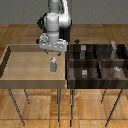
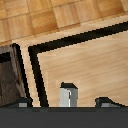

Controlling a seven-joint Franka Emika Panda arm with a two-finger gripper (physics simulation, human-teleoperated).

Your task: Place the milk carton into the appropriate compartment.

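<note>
We see the end effector hanging above the light wooden tray, its two fingers spread apart and holding nothing. In the wrist view the two dark fingertips sit at either side of the frame with the milk carton standing between them, though we cannot tell from that view how far below them it is. In the exterior view the milk carton stands upright on the tray floor, just under the end effector and apart from it, toward the tray's edge on the exterior view's right. The carton is small, pale grey-white, with a peaked top. The tray is a shallow box with a dark rim, resting on thin metal legs. Just beside it, on the exterior view's right, stands a dark bin split into four compartments, with small grey blocks inside several of them. The white robot arm rises behind the tray. A wooden plank floor lies beneath everything.
</note>
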